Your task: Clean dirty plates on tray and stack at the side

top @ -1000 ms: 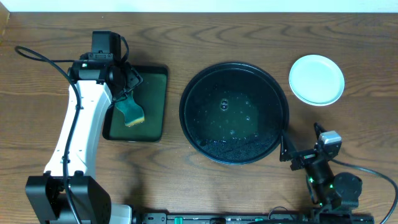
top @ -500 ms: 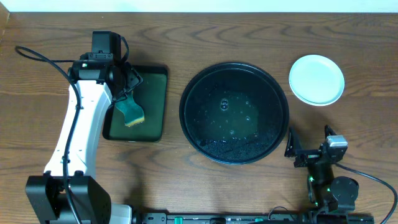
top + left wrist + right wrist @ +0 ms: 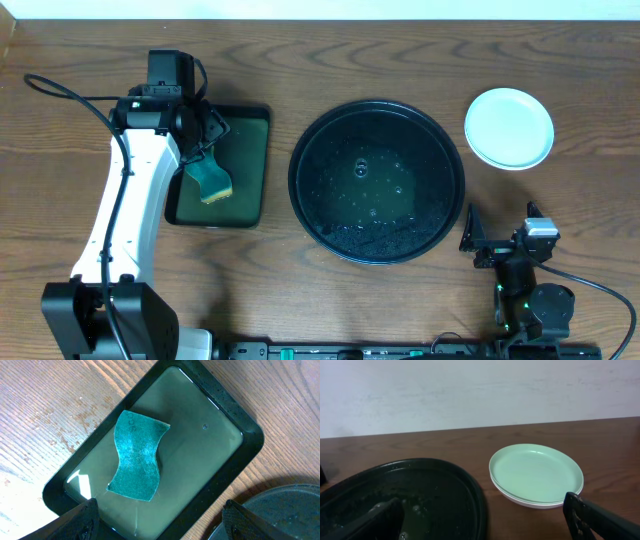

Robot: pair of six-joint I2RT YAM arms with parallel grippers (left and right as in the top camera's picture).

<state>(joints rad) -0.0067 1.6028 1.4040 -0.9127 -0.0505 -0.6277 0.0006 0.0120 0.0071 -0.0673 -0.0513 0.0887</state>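
The plates (image 3: 509,128) are stacked on the table at the back right, a pale mint one on top; in the right wrist view the stack (image 3: 536,474) shows a white plate at the bottom. The round black tray (image 3: 376,180) sits mid-table, wet and speckled, with no plate on it; its rim shows in the right wrist view (image 3: 470,485). My right gripper (image 3: 478,243) is open and empty near the front edge, right of the tray. My left gripper (image 3: 159,522) is open and empty above a green sponge (image 3: 136,455).
The sponge (image 3: 213,180) lies in a dark-green rectangular tray (image 3: 245,170) left of the black tray; that tray's rim shows in the left wrist view (image 3: 250,435). A white wall runs behind the table.
My right arm drew back toward the front edge and a little right, away from the black tray. The left arm has not moved.
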